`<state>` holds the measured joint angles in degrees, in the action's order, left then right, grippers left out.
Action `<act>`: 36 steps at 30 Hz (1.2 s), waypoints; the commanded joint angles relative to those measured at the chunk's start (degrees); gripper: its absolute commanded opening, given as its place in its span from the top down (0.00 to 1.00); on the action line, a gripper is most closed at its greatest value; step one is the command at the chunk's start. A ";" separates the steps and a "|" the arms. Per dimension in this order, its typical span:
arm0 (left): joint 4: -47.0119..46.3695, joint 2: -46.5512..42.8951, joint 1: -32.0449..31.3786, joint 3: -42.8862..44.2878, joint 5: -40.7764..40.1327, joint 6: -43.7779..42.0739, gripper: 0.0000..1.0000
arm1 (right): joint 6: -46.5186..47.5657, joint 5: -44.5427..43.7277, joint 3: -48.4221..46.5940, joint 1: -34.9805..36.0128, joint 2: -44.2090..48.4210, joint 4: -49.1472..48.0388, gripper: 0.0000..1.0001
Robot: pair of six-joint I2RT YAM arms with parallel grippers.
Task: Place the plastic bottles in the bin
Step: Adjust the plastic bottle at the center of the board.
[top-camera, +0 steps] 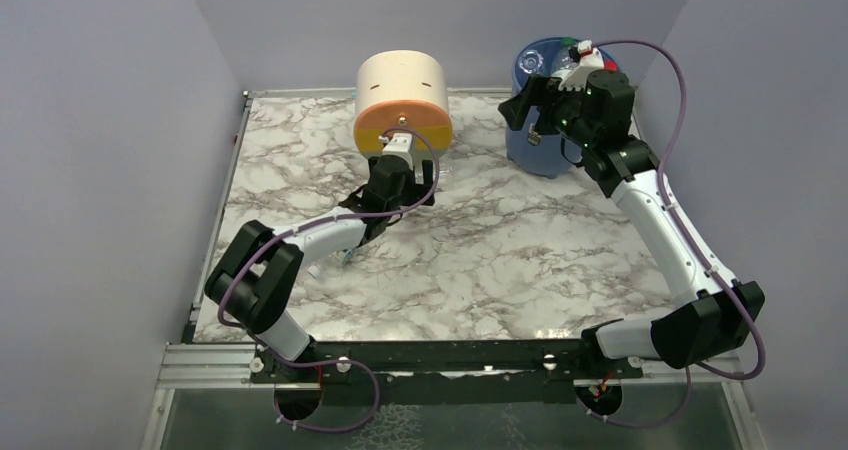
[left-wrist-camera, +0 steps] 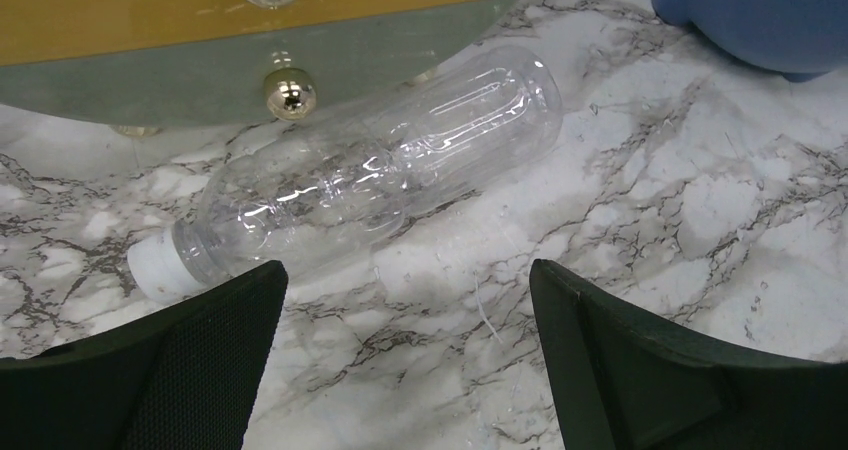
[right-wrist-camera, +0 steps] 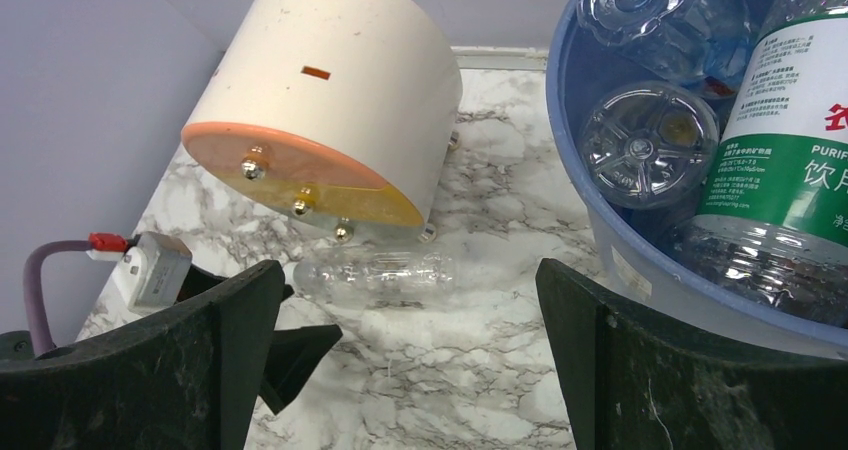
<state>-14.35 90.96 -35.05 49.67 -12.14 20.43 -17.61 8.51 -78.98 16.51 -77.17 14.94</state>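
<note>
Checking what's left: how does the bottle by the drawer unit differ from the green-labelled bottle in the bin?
The loose bottle lies on the table; the green-labelled bottle sits inside the bin. The loose bottle has no label; the green-labelled bottle does. Both are clear plastic.

One loose clear bottle (left-wrist-camera: pixel 375 175), at least three bottles (right-wrist-camera: pixel 648 145) in one blue bin (top-camera: pixel 535 155), one drawer unit (right-wrist-camera: pixel 330 90)

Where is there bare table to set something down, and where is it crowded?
Bare: the table's middle, from between drawer unit and bin to the near edge. Crowded: the drawer unit's front, with clear bottle and left gripper.
</note>
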 commanded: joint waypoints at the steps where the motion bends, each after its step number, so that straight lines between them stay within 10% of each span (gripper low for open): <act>1: -5.12 0.74 0.15 -0.24 -2.69 -0.05 0.03 | -0.23 1.68 1.22 0.29 1.11 -1.67 0.00; 36: -10.96 7.96 0.56 -2.08 3.41 2.53 0.06 | -0.62 4.04 1.47 0.63 0.26 -1.23 0.00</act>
<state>-23.22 100.60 -34.57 50.02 -12.51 19.62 -17.78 10.72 -78.35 16.58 -77.25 14.68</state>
